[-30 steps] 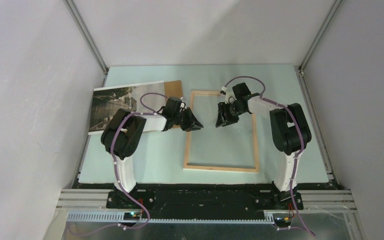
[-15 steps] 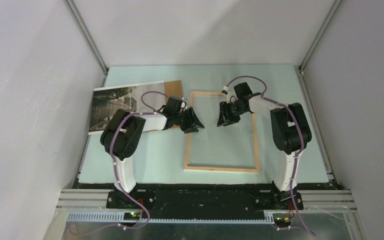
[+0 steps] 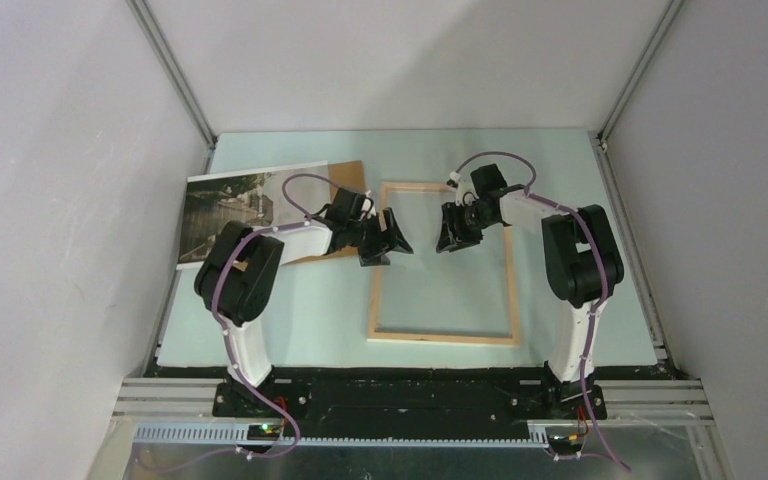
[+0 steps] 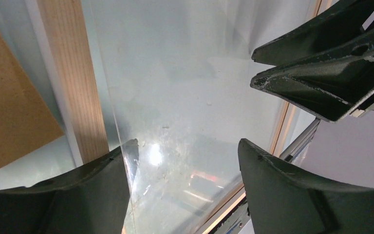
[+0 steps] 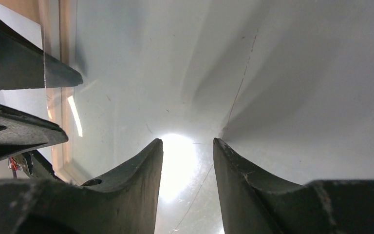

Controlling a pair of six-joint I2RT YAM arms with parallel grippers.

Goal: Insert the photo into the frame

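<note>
The pale wood frame (image 3: 440,337) lies flat in the middle of the table with a clear pane (image 4: 185,73) in it. The photo (image 3: 225,210) lies at the back left, partly over a brown backing board (image 3: 348,177). My left gripper (image 3: 392,240) hangs over the frame's left rail (image 4: 78,73) near its top, open; the pane's edge crosses its left fingertip (image 4: 126,151) and nothing is gripped. My right gripper (image 3: 450,238) faces it from inside the frame, just above the pane (image 5: 272,73), with its jaws (image 5: 187,144) apart and nothing between them.
The backing board (image 4: 9,107) lies just left of the frame's left rail. Grey enclosure walls stand close on the left, right and back. The right gripper's fingers (image 4: 321,73) show at the upper right of the left wrist view.
My left gripper's jaws have spread from nearly shut to wide, and it has shifted slightly right and back over the left rail. The right gripper has barely moved.
</note>
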